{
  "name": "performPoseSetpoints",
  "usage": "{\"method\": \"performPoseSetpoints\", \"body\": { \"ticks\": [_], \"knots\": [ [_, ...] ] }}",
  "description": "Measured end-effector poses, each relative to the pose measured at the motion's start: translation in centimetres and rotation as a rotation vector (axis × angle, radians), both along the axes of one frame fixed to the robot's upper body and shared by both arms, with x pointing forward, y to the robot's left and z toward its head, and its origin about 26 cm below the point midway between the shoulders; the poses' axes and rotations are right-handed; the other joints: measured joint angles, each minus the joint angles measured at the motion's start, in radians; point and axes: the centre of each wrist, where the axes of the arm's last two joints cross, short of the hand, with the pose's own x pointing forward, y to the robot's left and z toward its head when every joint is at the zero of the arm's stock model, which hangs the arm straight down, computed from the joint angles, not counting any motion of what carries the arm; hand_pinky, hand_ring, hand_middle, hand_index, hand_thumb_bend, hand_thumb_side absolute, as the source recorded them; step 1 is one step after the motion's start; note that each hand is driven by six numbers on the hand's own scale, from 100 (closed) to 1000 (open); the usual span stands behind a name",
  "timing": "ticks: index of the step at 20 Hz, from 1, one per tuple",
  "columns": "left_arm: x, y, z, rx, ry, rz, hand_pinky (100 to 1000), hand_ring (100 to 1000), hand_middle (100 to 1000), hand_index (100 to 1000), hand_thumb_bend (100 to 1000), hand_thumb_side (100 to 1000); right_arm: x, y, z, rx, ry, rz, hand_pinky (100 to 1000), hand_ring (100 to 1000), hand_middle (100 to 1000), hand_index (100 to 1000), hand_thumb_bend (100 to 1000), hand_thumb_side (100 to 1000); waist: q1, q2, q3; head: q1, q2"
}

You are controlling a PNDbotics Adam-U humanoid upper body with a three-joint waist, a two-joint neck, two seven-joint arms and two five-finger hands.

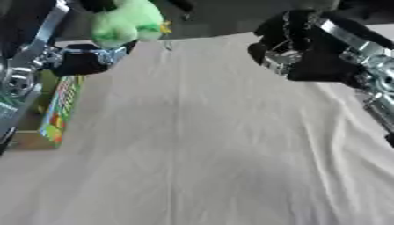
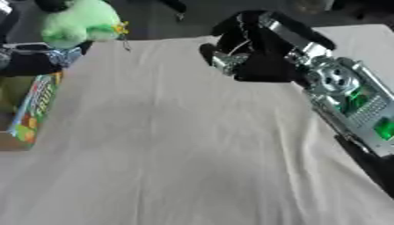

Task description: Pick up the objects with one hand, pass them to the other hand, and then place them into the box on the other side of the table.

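A green plush toy (image 1: 125,21) with a small yellow tag hangs above the table's far left edge. My left hand (image 1: 78,63) is under and around it, with dark fingers showing over the toy's top, so it looks shut on the toy. My right hand (image 2: 250,55) hovers over the far right part of the table, well to the right of the toy. Its fingers are relaxed and hold nothing. A cardboard box (image 1: 31,139) stands at the table's left edge, below my left arm.
The box's right side is colourfully printed. A white cloth (image 1: 200,145) covers the table, with a crease running down its middle. My right forearm (image 2: 346,101), silver with green lights, lies along the right edge.
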Motion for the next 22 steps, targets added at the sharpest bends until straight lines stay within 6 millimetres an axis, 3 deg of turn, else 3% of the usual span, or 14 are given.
{"method": "performPoseSetpoints", "body": {
  "ticks": [10, 22],
  "knots": [
    [-0.2, 7.0, -1.4, -0.047, 0.01, 0.258, 462, 452, 340, 398, 367, 100, 0.0, -1.8, -1.1, 0.052, -0.016, -0.132, 711, 678, 585, 715, 333, 362, -0.005, 0.004, 0.003, 0.06, -0.001],
    [1.8, 12.1, -3.9, -0.063, 0.192, 0.509, 473, 468, 361, 420, 387, 100, 0.0, -2.7, -1.2, 0.041, -0.063, -0.273, 713, 687, 595, 717, 344, 357, -0.011, 0.006, 0.008, 0.103, -0.027]
  ]
}}
